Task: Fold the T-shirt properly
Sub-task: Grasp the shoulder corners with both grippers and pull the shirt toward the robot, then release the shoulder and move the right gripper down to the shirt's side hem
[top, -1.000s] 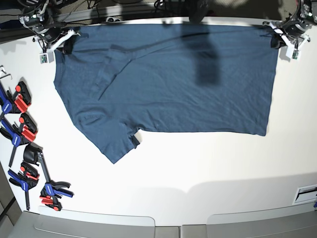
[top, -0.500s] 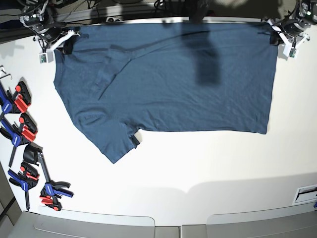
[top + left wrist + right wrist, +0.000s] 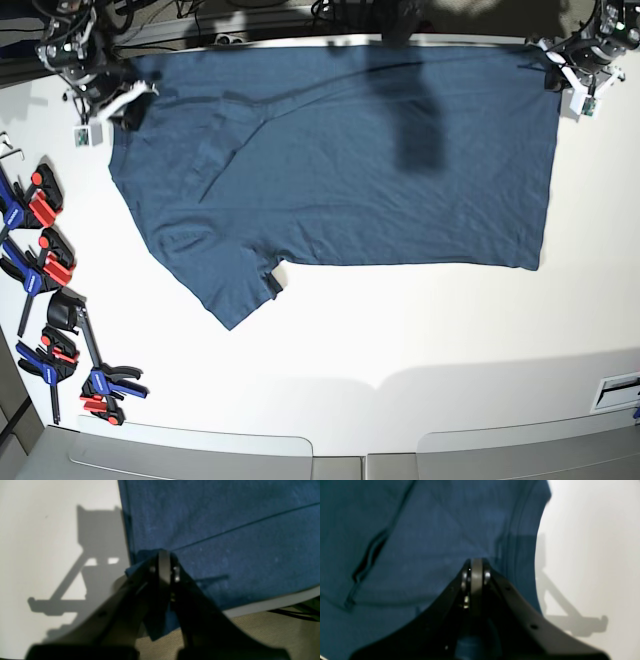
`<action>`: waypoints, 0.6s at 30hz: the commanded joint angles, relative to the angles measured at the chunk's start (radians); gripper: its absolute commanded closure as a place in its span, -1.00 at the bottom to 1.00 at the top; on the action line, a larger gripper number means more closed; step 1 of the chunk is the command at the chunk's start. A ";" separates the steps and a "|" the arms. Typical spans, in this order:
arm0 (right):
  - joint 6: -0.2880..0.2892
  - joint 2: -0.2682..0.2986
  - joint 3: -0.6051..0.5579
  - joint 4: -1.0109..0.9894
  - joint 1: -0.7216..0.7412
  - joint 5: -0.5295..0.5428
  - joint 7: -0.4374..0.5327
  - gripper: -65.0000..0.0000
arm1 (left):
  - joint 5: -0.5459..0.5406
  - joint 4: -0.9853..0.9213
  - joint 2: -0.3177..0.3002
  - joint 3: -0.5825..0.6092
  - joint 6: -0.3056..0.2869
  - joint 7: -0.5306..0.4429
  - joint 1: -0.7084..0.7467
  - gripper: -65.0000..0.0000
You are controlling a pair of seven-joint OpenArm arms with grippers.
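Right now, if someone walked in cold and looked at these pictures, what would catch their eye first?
The dark teal T-shirt spread across the far half of the white table, with the left gripper and right gripper each shut on a far corner of it. Next, the red and blue clamps lined along the table's edge on the right arm's side.

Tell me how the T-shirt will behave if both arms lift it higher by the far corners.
The T-shirt is already held up by its far corners, with soft creases, so it will probably hang limp and sag between the left gripper and the right gripper. Its loose sleeve will likely dangle. The thin cloth looks light, and both closed grips should hold it.
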 commanded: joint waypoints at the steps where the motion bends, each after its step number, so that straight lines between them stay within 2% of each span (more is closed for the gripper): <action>1: 0.001 0.016 0.010 0.025 0.006 0.011 0.010 1.00 | 0.029 -0.001 -0.006 0.001 0.011 0.052 0.014 1.00; 8: 0.001 0.016 0.010 0.066 0.031 0.011 0.011 1.00 | 0.029 0.000 -0.006 -0.026 0.011 0.042 0.014 1.00; 18: 0.000 0.016 0.010 0.085 0.039 0.011 0.020 1.00 | 0.025 0.086 -0.007 -0.233 0.011 -0.013 0.014 1.00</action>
